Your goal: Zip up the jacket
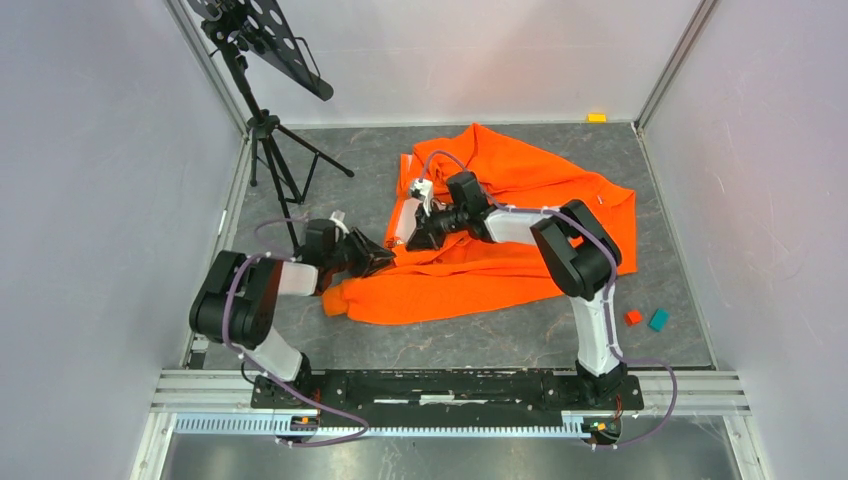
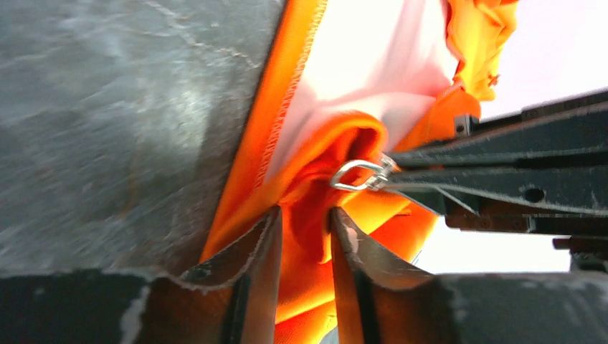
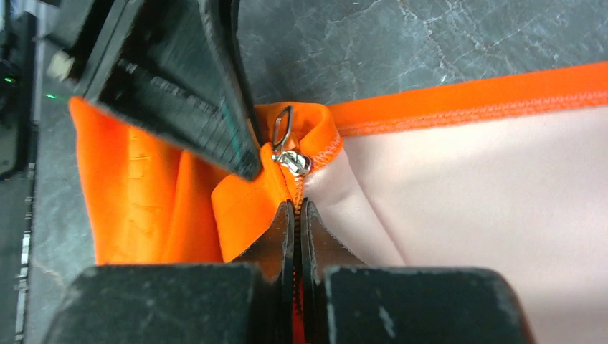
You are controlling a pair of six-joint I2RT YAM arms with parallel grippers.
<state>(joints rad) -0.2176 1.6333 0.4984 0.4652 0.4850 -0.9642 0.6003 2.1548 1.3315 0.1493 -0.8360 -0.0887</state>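
Note:
The orange jacket (image 1: 520, 200) lies spread on the grey table, its pale pink lining (image 3: 487, 201) turned up. My right gripper (image 1: 410, 238) is shut (image 3: 296, 211) on the zipper's orange tape and teeth just below the silver slider (image 3: 294, 162). My left gripper (image 1: 378, 258) is close beside it, its fingers partly open around a fold of orange fabric right under the slider's pull (image 2: 356, 175). The right gripper's black fingers (image 2: 502, 175) reach in from the right in the left wrist view. The left gripper's fingers (image 3: 179, 79) fill the upper left of the right wrist view.
A black tripod (image 1: 268, 140) with a perforated plate stands at the back left. A red block (image 1: 632, 317) and a teal block (image 1: 658, 320) lie at the right front. A yellow piece (image 1: 597, 117) lies by the back wall. White walls enclose the table.

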